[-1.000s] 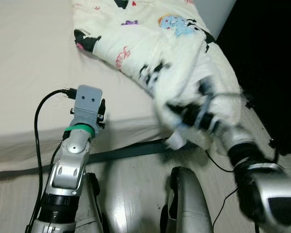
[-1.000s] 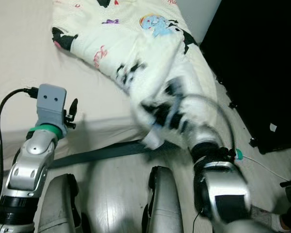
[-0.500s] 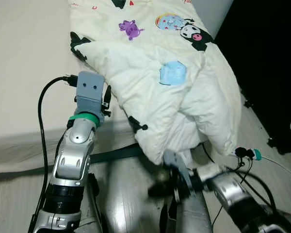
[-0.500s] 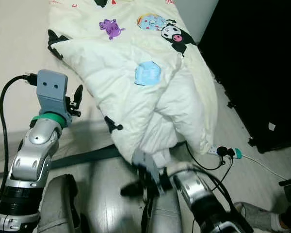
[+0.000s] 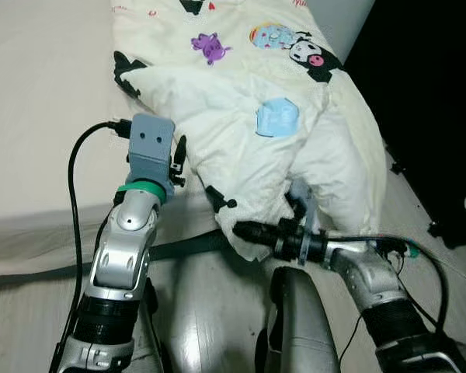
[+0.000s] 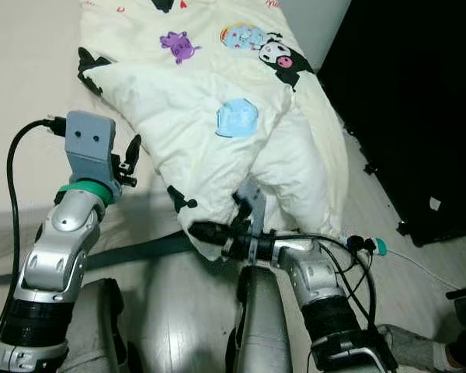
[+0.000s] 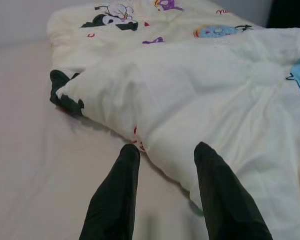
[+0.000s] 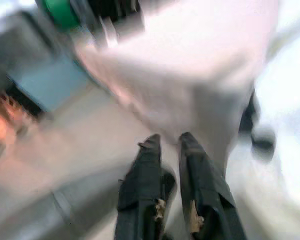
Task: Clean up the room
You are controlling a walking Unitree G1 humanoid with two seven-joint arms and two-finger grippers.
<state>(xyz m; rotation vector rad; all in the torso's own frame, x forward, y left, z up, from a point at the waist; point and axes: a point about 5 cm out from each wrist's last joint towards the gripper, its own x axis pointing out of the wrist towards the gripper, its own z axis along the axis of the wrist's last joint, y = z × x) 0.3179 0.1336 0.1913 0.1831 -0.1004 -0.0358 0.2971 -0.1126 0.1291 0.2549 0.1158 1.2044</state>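
Observation:
A cream duvet (image 5: 248,116) with cartoon prints lies folded over on the right side of the bed (image 5: 39,116), and its lower corner hangs off the bed's front edge. My left gripper (image 5: 176,162) is raised over the sheet, right beside the duvet's left fold. In the left wrist view this gripper (image 7: 166,148) is open, its fingertips just short of the fold. My right gripper (image 5: 239,230) reaches leftward, low down, at the hanging corner. The blurred right wrist view shows its fingers (image 8: 149,150) slightly apart, with the duvet to their right.
A dark bed-frame strip (image 5: 179,247) runs along the bed's front. The wooden floor (image 5: 210,311) lies below, with my legs (image 5: 295,326) on it. Cables and a plug (image 5: 408,249) trail on the floor at the right, beside black furniture (image 5: 435,93).
The duvet was bunched and moving with my right gripper a second ago; now it lies settled on the bed. My right arm drew back, then moved to the hanging corner. The left gripper edged rightward.

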